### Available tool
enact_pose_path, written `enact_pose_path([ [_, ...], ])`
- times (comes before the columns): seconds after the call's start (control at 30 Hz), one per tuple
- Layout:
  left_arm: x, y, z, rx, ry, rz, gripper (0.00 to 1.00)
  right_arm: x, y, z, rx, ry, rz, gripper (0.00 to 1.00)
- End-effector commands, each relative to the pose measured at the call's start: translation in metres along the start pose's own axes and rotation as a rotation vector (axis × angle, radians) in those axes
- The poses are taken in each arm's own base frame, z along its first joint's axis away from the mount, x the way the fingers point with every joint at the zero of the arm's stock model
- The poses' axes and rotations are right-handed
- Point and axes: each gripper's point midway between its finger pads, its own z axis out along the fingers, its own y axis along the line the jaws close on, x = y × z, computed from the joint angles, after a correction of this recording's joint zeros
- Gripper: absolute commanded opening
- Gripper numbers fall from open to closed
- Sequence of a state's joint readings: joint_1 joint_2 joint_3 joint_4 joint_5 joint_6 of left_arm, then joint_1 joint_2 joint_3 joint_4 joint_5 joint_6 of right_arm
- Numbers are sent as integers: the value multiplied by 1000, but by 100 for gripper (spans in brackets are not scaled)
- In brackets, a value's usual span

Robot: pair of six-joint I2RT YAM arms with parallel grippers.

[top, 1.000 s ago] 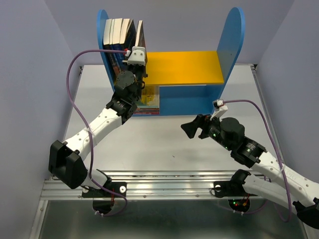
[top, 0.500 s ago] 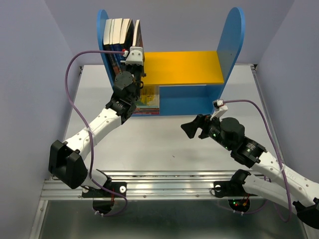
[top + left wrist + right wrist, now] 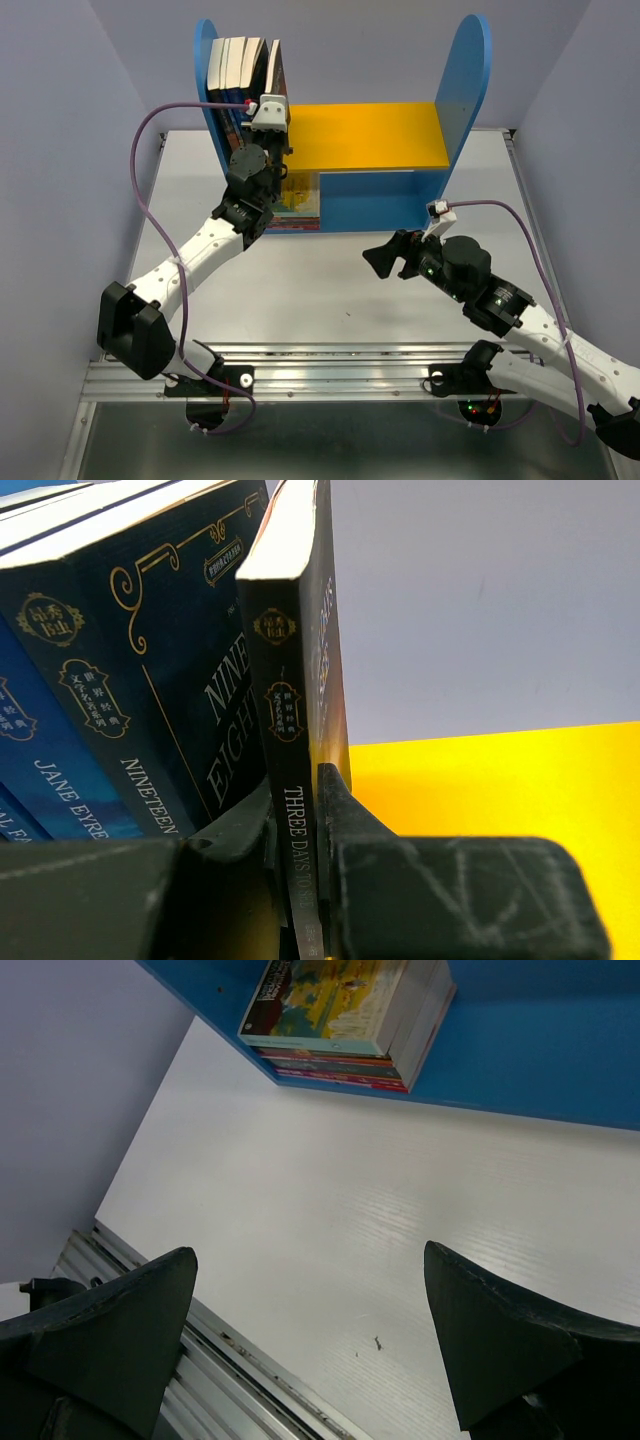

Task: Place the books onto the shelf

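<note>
Against the tall left side panel of the shelf, a row of books stands upright on the yellow upper board. "Nineteen Eighty-Four" is the rightmost of them. Just right of it, the left gripper is clamped on the spine of the dark "Three Days to See", near its foot.

A second ago this book stood slightly further to the right. Now it stands nearly upright, close to its neighbour with a narrow gap at the top, and it has not moved over the last half second. The placement looks nearly done, and letting go seems to be what remains. The fingers hide whether the book's foot rests on the board.

To the right the board is bare up to the right side panel, so there is room for the arm to pull back towards the near side. Below, a flat stack of books lies in the lower compartment. Further right, the right gripper hangs wide open and empty over the table, well apart from the shelf.
</note>
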State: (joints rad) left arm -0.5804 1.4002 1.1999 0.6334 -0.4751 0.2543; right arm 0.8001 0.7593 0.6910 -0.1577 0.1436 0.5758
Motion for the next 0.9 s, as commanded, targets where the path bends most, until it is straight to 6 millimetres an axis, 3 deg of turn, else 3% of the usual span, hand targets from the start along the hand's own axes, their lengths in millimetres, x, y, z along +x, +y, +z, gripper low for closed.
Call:
enact_pose_path([
  [0.0, -42, 23, -5, -58, -122, -41, 20, -9, 10, -3, -34, -25, 1, 100],
  [0.17, -44, 23, -6, -55, -126, -49, 27, -5, 12, -1, -47, -6, 2, 100],
  [0.4, -65, 29, -8, -71, -163, -82, 46, -6, 15, 0, -55, 2, 0, 100],
  [0.67, -94, 37, -12, -82, -209, -130, 46, -9, 21, 3, -69, 7, -15, 100],
  [0.87, -131, 61, -22, -176, -258, -214, 47, -17, 38, 6, -123, 25, -28, 100],
])
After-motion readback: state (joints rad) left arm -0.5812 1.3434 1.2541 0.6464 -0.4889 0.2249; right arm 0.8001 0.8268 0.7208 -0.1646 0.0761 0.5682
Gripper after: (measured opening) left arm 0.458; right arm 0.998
